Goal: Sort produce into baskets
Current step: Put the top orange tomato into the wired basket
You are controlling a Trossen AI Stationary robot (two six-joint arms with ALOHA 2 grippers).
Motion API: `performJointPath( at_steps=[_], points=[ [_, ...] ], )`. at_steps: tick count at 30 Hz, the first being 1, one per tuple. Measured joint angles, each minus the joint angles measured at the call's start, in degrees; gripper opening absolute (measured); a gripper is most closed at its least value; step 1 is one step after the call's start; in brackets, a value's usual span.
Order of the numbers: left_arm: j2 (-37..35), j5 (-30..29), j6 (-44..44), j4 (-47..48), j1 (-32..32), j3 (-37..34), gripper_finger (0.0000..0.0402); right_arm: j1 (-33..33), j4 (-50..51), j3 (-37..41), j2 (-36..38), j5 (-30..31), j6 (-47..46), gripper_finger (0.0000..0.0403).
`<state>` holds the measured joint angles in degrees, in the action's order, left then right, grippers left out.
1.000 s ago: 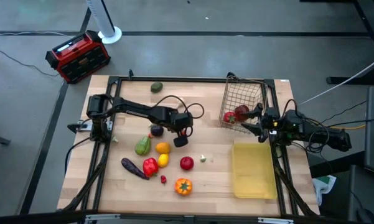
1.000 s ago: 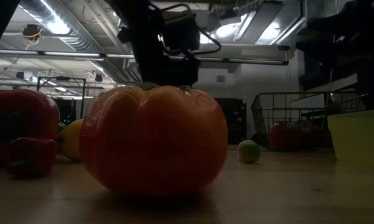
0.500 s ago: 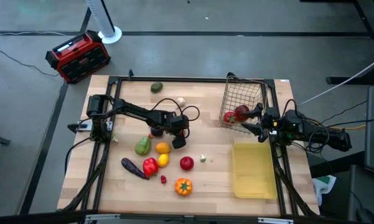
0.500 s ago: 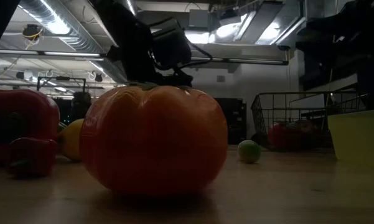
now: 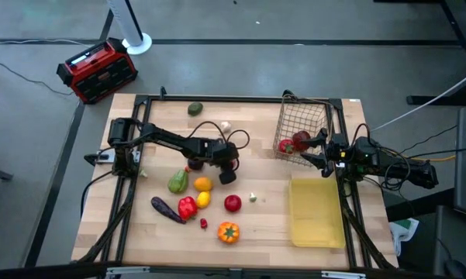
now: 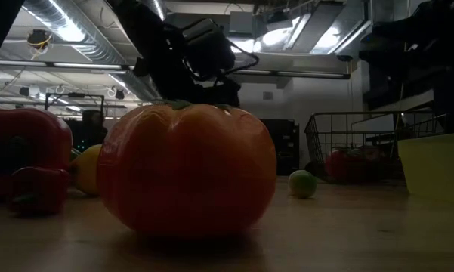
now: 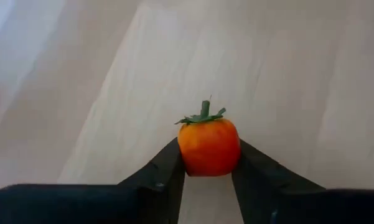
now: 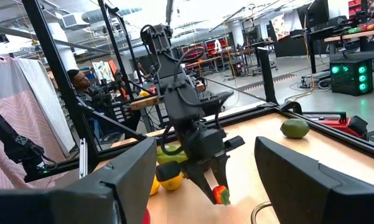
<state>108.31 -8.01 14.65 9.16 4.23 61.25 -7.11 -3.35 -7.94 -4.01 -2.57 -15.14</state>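
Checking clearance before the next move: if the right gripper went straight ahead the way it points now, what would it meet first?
Probably the left gripper, shut on a small orange-red tomato, sits in line with the open right gripper; depth is uncertain.

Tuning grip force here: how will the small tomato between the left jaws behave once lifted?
The tomato looks smooth and glossy, so it may slip. It is round, pinched only at its sides by the left gripper, so it could twist or pop out. It keeps its shape under the squeeze, so probably stiff, likely light.
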Motion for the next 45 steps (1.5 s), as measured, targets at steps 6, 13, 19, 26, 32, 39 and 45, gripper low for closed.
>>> performJointPath(
  at_steps=[6, 13, 19, 26, 32, 39, 45],
  points=[
    [0.0, 1.77, 3.53, -13.1, 0.0, 0.0, 0.0112, 0.0, 0.03, 0.0, 0.0, 0.0, 0.0, 0.0269],
    [-0.04, 1.28, 4.41, -36.72, 0.0, 0.01, 0.0113, 0.0, 0.03, -0.02, 0.0, 0.02, 0.0, 0.0269],
    [-0.04, -1.73, 2.89, -44.0, 0.04, 3.76, 0.0114, 0.0, 0.03, -0.04, 0.0, 0.02, 0.0, 0.0269],
    [3.34, -1.57, -4.51, -43.43, 0.5, 12.6, 0.0115, -0.04, -0.02, -0.07, 0.01, 0.01, 0.0, 0.0269],
    [11.56, 3.51, -4.64, -42.71, 1.83, 19.89, 0.0115, 0.01, -0.78, -0.09, 0.0, -0.73, -0.04, 0.0269],
    [18.14, 4.63, -6.38, -42.39, 2.71, 25.59, 0.0116, 0.01, -1.26, -0.09, 0.01, -1.09, -0.05, 0.0269],
    [18.22, 4.38, -6.74, -41.04, 3.77, 25.86, 0.0161, -0.02, -1.27, -0.09, 0.02, -1.09, -0.04, 0.0269]
  ],
)
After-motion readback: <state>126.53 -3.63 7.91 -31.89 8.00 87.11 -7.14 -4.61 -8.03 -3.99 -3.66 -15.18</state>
